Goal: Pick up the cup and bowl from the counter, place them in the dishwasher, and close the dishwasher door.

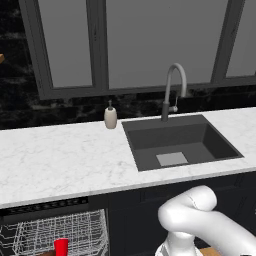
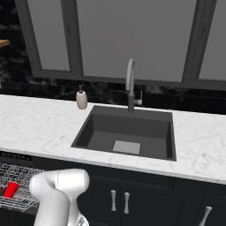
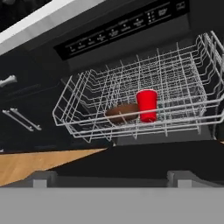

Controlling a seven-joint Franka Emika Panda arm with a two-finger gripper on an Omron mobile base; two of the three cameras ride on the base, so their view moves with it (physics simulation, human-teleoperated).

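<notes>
Red cup beside bowl

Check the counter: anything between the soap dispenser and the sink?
Nothing: bare marble counter between the soap dispenser and the sink rim, clear in both base views. The cup and bowl sit in the dishwasher rack.

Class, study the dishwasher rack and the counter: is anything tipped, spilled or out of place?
Nothing stands out. The cup stands upright in the rack, with the bowl right beside it. On the counter, the soap dispenser stands upright, and no spill shows.
</notes>
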